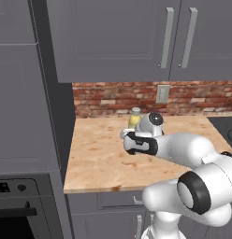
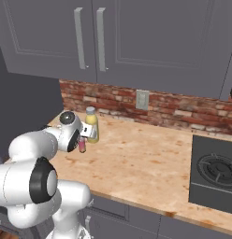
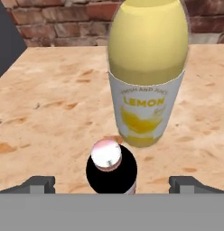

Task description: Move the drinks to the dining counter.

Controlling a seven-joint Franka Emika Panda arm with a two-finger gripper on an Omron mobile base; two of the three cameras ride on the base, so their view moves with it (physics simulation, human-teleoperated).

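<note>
A yellow lemon bottle with a pale cap stands upright on the wood counter near the brick wall, also seen as the yellow bottle. Just in front of it stands the small pink bottle with its pale pink cap, seen from above, and it shows as the pink bottle below my hand. My gripper is open, with its fingertips wide apart on either side of the pink bottle, not touching it. The black wine bottle and the dining counter are out of view.
The wood counter runs along a brick backsplash with an outlet. A black cooktop sits at its right end. Grey wall cabinets hang above, and a tall grey oven cabinet bounds the left.
</note>
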